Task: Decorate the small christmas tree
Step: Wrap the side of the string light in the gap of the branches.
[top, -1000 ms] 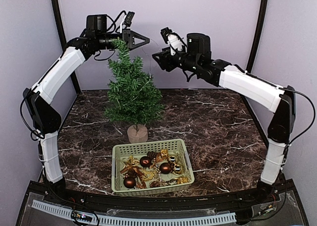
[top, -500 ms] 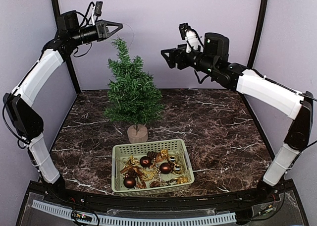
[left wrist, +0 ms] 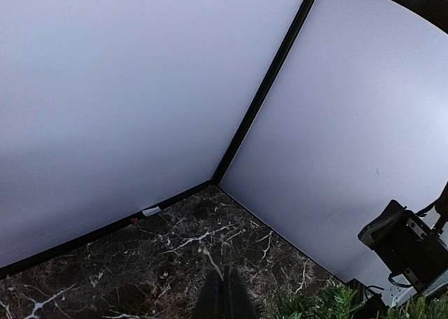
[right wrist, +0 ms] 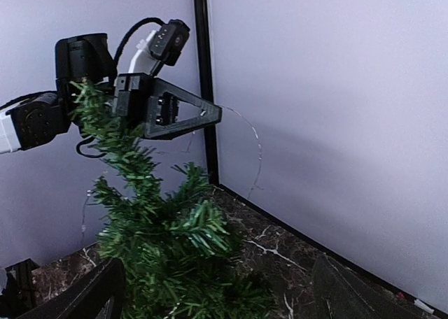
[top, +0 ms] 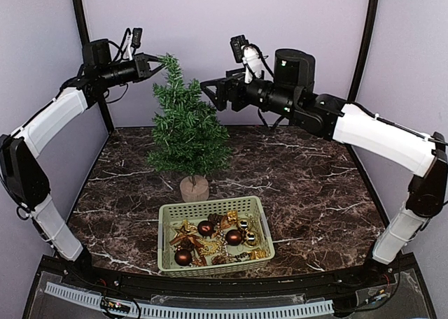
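**Left Arm at the Treetop, Right Arm Opened Beside It**

The small christmas tree (top: 187, 133) stood upright on the dark marbled table (top: 308, 172), toward the back left, its round wooden stump (top: 194, 188) just behind the basket (top: 168, 210); the basket lay near the front edge and held brown baubles (top: 234, 236) and gold trinkets. The left gripper (top: 155, 65) was raised to the level of the treetop, right at the topmost sprig; its jaws were clenched tight, and in the right wrist view a thin strand (right wrist: 256, 138) ran out of its tip and curved downward. The right gripper (top: 208, 95) hung in the air just right of the upper branches, pointing toward the tree but apart from it; its fingers (right wrist: 98, 291) were spread wide with nothing between them, framing the needles in its own camera.
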You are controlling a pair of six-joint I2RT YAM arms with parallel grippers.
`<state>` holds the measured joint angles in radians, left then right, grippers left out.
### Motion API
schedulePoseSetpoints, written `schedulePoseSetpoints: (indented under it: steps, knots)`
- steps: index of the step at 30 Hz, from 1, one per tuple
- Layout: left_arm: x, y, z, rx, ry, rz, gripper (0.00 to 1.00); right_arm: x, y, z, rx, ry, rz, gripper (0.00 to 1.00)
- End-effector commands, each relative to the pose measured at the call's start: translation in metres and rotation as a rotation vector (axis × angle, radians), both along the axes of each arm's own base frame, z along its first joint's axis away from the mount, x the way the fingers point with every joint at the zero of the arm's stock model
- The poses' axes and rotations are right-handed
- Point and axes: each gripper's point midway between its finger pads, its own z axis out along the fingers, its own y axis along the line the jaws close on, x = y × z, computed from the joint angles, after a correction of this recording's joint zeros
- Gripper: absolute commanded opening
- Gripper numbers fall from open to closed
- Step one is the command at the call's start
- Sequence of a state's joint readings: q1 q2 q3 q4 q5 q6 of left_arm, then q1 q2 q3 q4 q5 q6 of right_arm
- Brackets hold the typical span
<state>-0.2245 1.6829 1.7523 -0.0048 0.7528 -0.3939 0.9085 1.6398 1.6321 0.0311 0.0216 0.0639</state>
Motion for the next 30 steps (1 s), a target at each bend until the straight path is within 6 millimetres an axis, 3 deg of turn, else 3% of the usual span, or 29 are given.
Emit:
schedulePoseSetpoints:
  steps: [1,4,7,11,15,18,23,25,29,30]
  knots:
    - [-0.032,0.016,0.043,-0.049,-0.158,0.058,0.00,-0.047,0.010,0.053,0.126,-0.102,0.146,0.95]
    - [-0.035,0.021,0.039,-0.066,-0.142,0.090,0.00,-0.054,0.025,0.054,0.119,-0.133,0.157,0.96]
    - [-0.034,0.027,0.025,-0.077,-0.070,0.132,0.06,-0.047,0.033,0.050,0.114,-0.120,0.124,0.95]
    - [-0.033,0.044,-0.002,-0.097,0.025,0.250,0.15,-0.042,0.034,0.044,0.135,-0.102,0.089,0.95]
    - [-0.050,0.049,-0.022,-0.097,0.066,0.262,0.15,-0.042,0.029,0.040,0.139,-0.090,0.069,0.95]
    - [-0.069,0.055,-0.032,-0.082,0.079,0.274,0.37,-0.044,0.025,0.039,0.142,-0.085,0.068,0.95]
    - [-0.098,0.067,-0.046,-0.047,0.078,0.306,0.58,-0.048,0.015,0.033,0.139,-0.069,0.053,0.95]
    - [-0.106,0.077,-0.058,-0.018,0.086,0.361,0.71,-0.049,0.010,0.029,0.138,-0.058,0.047,0.95]
    - [-0.115,0.105,-0.108,0.058,0.172,0.509,0.83,-0.051,-0.001,0.021,0.140,-0.034,0.028,0.95]
    - [-0.118,0.108,-0.112,0.053,0.181,0.524,0.84,-0.052,-0.003,0.019,0.140,-0.031,0.027,0.95]
